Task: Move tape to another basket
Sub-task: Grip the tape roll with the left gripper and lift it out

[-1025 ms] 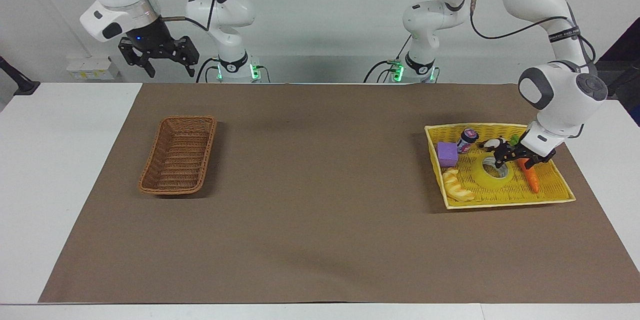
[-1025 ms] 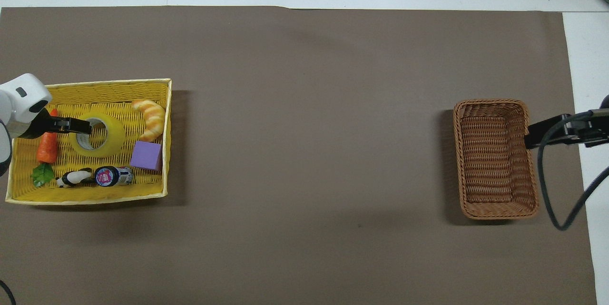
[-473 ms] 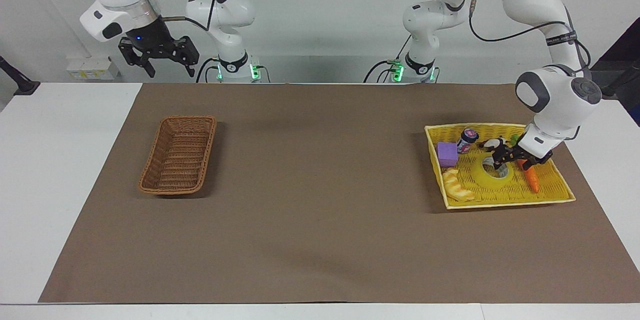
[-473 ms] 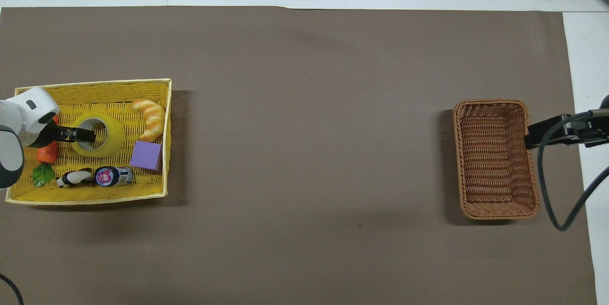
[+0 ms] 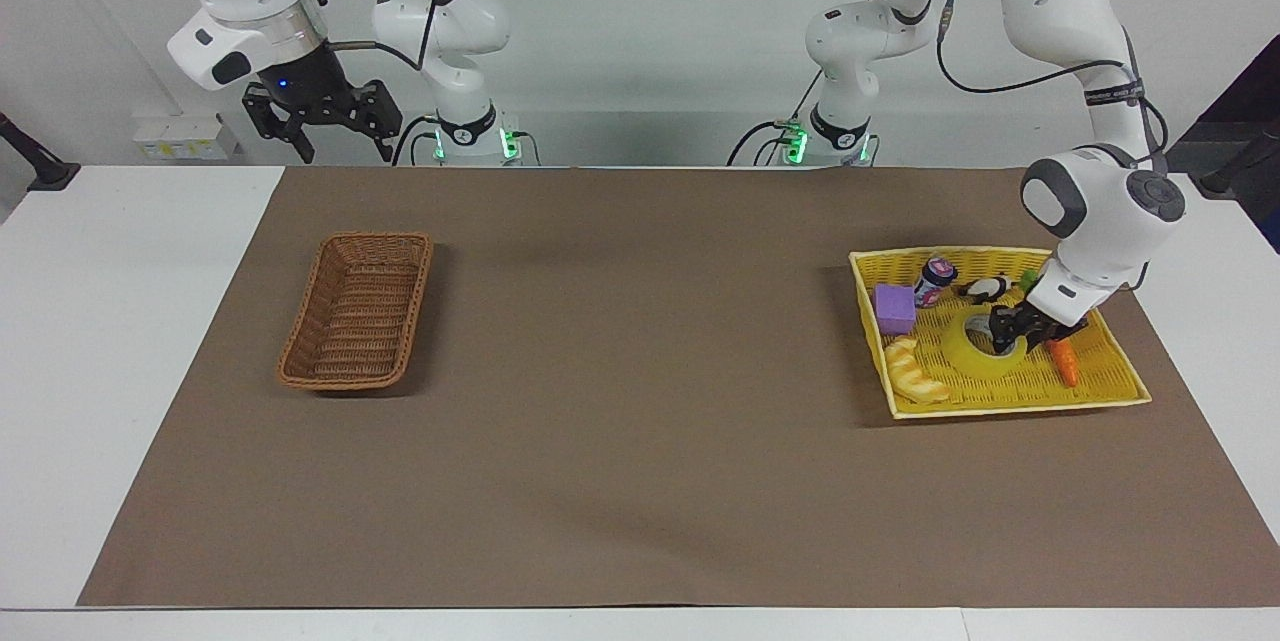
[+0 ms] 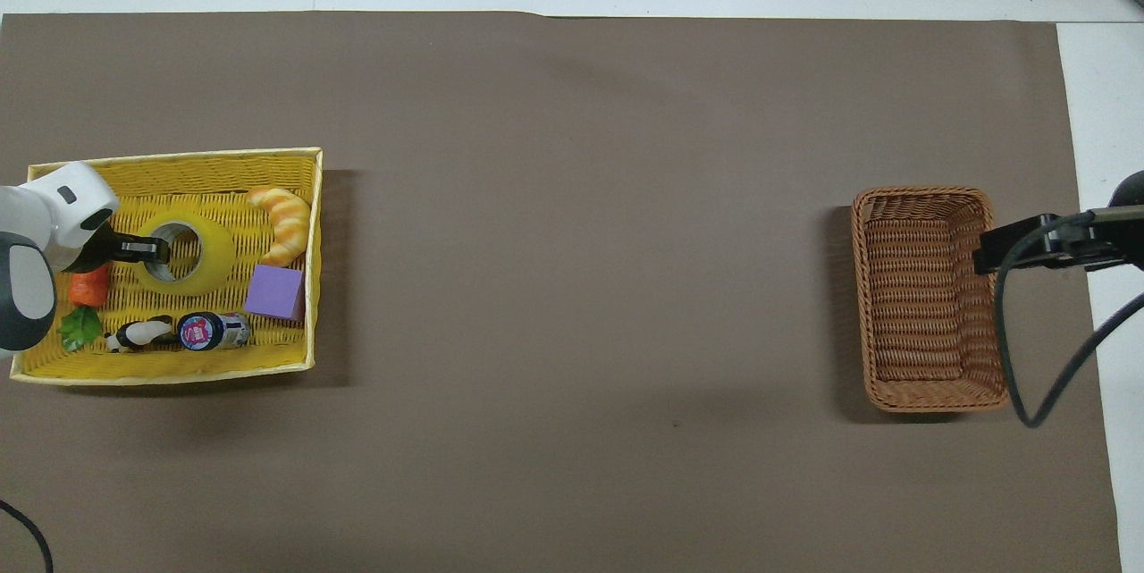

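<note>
Reaching down at the right edge of the facing view, left gripper [image 5: 1008, 331] straddling the wall of the wide roll of glossy yellow tape with a white core [image 5: 983, 351], one finger inside the core hole and the other outside; whether closed tight on the wall, cannot tell. In the overhead view, same left gripper [image 6: 154, 248] lying at the left edge of the frame, pointing into the roll [image 6: 189, 254]. Tape sitting flat in the large bright yellow mesh tray-basket [image 5: 1100, 391] in the right part of the facing view, at the left arm's end of the table. Sharing the tray: an orange toy carrot with green leaves [image 5: 1062, 361] just beside the gripper, a pale striped croissant [image 5: 917, 376], a purple foam cube [image 5: 894, 308], a small dark jar with a pink label [image 5: 935, 279] and a little black-and-white figure [image 5: 985, 288]. Spreading under everything, a brown paper mat [image 5: 640, 371]. Resting well apart in the left part of the facing view, the narrow rectangular brown woven wicker basket [image 5: 357, 309], holding nothing. Hanging in the air at the upper left of the facing view, right gripper [image 5: 318, 121] waiting with fingers spread apart and gripping nothing.
</note>
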Action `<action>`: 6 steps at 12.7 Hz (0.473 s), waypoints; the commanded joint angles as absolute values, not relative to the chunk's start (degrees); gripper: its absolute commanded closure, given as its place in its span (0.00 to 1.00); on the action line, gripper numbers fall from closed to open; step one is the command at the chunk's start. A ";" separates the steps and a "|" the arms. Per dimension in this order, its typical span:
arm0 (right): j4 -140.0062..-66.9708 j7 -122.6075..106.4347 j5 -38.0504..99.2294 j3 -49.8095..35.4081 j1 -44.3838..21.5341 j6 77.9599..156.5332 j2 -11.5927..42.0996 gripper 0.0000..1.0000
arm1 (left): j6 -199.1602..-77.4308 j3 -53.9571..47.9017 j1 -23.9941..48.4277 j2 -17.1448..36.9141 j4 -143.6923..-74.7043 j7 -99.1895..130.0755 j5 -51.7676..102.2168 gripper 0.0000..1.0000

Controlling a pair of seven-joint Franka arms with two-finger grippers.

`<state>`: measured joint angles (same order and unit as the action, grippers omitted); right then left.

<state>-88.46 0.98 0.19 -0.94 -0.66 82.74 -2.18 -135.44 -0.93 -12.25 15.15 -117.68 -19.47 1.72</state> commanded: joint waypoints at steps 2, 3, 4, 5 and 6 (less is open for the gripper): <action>-94.48 -1.58 0.79 -0.97 -1.14 86.56 -5.36 0.00 | -136.32 -0.97 -12.04 14.50 -117.51 -21.18 2.64 1.00; -95.44 -1.67 1.40 -1.05 -1.23 87.36 -5.45 0.00 | -135.97 -0.97 -12.13 14.24 -116.73 -21.70 2.64 1.00; -95.80 -2.02 1.67 -1.05 -1.32 88.06 -5.45 0.00 | -135.97 -1.05 -12.13 13.63 -116.54 -23.10 2.64 1.00; -96.76 -2.98 1.84 -1.49 -1.41 87.98 -6.15 0.00 | -135.79 -1.05 -12.39 13.54 -115.50 -23.99 2.64 1.00; -97.38 -3.25 3.24 -1.67 -1.84 88.59 -6.59 0.00 | -135.36 -1.14 -12.22 13.45 -114.27 -23.99 2.64 1.00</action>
